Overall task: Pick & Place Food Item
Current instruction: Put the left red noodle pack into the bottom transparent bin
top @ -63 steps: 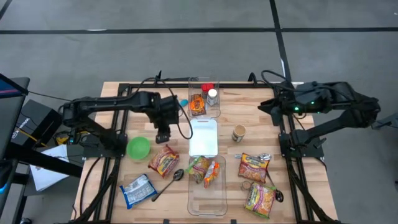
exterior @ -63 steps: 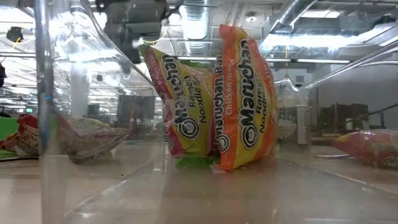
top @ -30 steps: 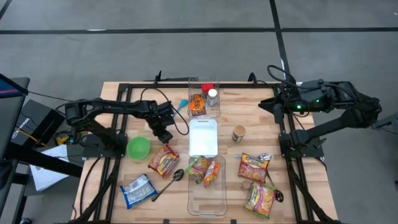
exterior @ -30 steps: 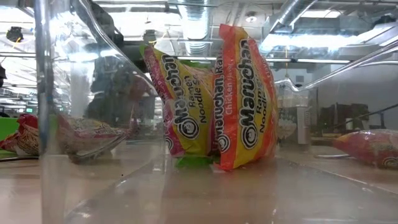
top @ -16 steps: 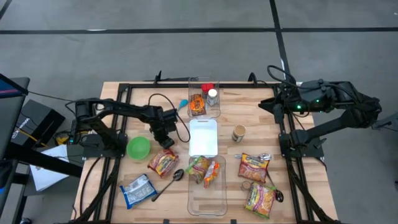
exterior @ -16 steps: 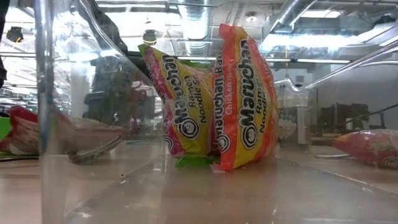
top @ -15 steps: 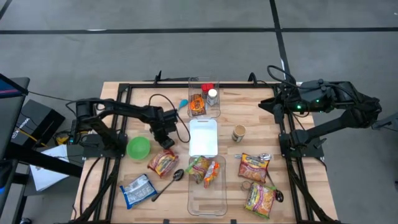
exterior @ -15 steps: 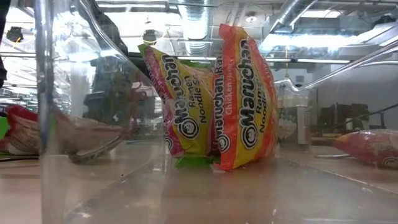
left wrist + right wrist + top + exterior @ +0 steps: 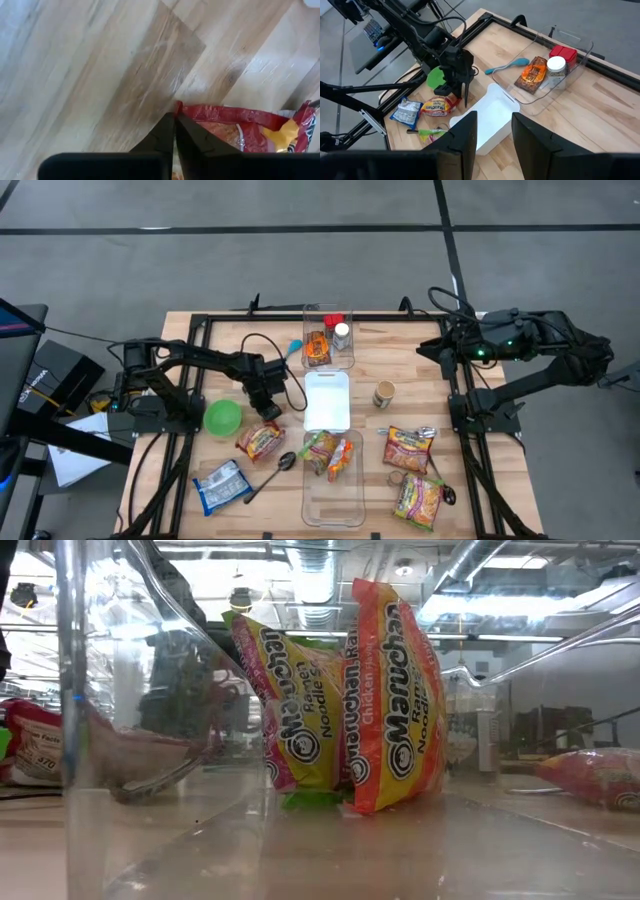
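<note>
Since the earlier frames the left pincer (image 9: 267,406) has dropped to the red noodle packet (image 9: 259,442) left of centre, fingers pressed together on its upper edge. The packet lies just below it, long axis slanting. The right pincer (image 9: 491,131), spread, waits at upper right.

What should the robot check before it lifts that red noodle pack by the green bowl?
1. Left gripper at the noodle pack: ok, it sits at the pack's edge nearest the arm.
2. Fingers shut on the pack: ok, the left wrist view shows them pinched together on its red corner.
3. Grip deep enough to hold: cannot tell, only the corner is pinched.
4. Green bowl out of the way: ok, it sits apart from the pack.
5. Spoon off the pack: ok, its bowl lies right by the pack.
6. Right gripper out of the way: ok, open, far across the table.
</note>
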`<state>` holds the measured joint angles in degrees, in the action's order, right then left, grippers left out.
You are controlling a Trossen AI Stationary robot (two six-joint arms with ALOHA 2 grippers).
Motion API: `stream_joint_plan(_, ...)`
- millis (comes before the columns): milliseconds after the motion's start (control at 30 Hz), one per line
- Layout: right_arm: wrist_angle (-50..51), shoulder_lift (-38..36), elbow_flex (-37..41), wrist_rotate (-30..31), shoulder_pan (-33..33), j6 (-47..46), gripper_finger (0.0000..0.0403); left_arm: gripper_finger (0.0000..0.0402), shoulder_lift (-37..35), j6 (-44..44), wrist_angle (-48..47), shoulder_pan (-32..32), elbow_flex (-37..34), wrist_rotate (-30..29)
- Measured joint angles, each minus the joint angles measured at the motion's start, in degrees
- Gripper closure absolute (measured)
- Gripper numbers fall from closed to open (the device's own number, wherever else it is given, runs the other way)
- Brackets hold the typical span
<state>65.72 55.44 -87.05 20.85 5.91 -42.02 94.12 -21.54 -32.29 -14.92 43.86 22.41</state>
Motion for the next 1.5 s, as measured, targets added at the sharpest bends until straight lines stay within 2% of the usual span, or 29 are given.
stream_joint_plan(200, 0.3, 0.0, 0.0, -0.7, 0.0, 0.0, 0.0287, 0.0401, -2.9, -3.1, 0.2, 0.0, -0.1, -0.5)
stream_joint_plan(467, 0.5, -0.1, 0.0, -1.3, 0.0, 0.7, 0.0287, 0.0401, -15.4, -13.8, -0.2, 0.0, 0.0, -0.5)
stream_joint_plan(667, 0.5, -0.1, 0.0, -1.3, 0.0, 2.3, 0.0287, 0.0401, -22.3, -22.1, -1.8, 1.7, 0.0, -4.8)
stream_joint_plan(967, 1.8, -0.9, 0.0, -1.3, 0.0, 4.1, 0.0287, 0.0401, -28.4, -34.5, -1.9, 6.8, 0.0, -11.7)
stream_joint_plan(1500, 2.4, -3.5, 0.0, -0.7, 0.0, 4.8, 0.0287, 0.0401, -38.4, -47.1, -0.4, 12.8, 0.0, -24.0)
